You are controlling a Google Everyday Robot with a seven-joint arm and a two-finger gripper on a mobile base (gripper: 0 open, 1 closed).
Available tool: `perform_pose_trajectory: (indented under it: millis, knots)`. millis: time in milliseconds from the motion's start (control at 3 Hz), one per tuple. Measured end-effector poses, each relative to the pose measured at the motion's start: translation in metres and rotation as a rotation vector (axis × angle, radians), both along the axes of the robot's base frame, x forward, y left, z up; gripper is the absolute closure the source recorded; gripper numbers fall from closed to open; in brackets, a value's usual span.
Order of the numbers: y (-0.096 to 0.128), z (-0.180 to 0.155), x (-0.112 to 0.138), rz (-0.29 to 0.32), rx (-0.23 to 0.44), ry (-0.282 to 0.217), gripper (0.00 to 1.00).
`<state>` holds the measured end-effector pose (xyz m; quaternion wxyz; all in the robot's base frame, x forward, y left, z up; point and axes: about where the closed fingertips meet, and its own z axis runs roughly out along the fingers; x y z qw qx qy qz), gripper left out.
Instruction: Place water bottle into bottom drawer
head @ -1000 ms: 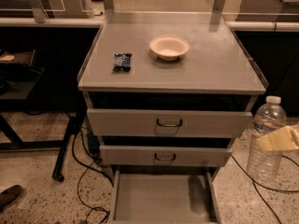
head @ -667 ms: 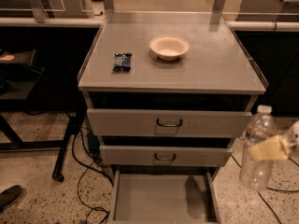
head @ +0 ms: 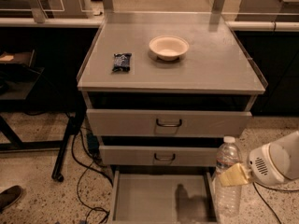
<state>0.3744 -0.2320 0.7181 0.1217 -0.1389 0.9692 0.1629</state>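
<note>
**Clerk:** Grey steel cabinet [head: 219, 73], top surface first. Contents?

**Checker:** Item one, dark packet [head: 121, 62], lying flat near the left edge, toward the front. Item two, cream bowl [head: 168, 47], upright, mid-top toward the back edge. Neither belongs to the job, and both sit well apart from the work below.

**Clerk:** Drawers?

**Checker:** Two upper drawers [head: 168, 123], loop handles showing, each a little way out. Bottom drawer [head: 154, 197] is pulled well out, its plain grey floor carrying only a shadow near the right side. It stands open, I judge, to receive the load.

**Clerk:** Bottle?

**Checker:** Bottle [head: 227, 197], clear ribbed plastic with a white cap, at the bottom drawer's right edge and overlapping its rim. Long axis upright, cap up, base down, with a slight lean at most. It is not yet over the drawer floor proper. Whether the base hangs clear of the rim, I cannot tell.

**Clerk:** Gripper?

**Checker:** Gripper [head: 229, 175], entering from the right on a white arm [head: 275, 162]. Pale fingers [head: 234, 175] are clasped across the bottle's middle, just under the label. A side hold at mid-body keeps the bottle vertical and leaves the base free to go down first.

**Clerk:** Remarks?

**Checker:** Judgement only. The bottle wants carrying leftward over the floor before lowering. The tray looks shallow, so an upright bottle would stand proud of its walls.
</note>
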Motion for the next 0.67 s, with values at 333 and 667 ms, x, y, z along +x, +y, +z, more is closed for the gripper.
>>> perform_pose_trajectory:
  millis: [333,667]
  knots:
    - [0.003,-0.0065,-0.0028,0.001,0.002,0.013,1.0]
    - [0.0049,-0.0114,-0.0039,-0.003,0.014,0.025,1.0]
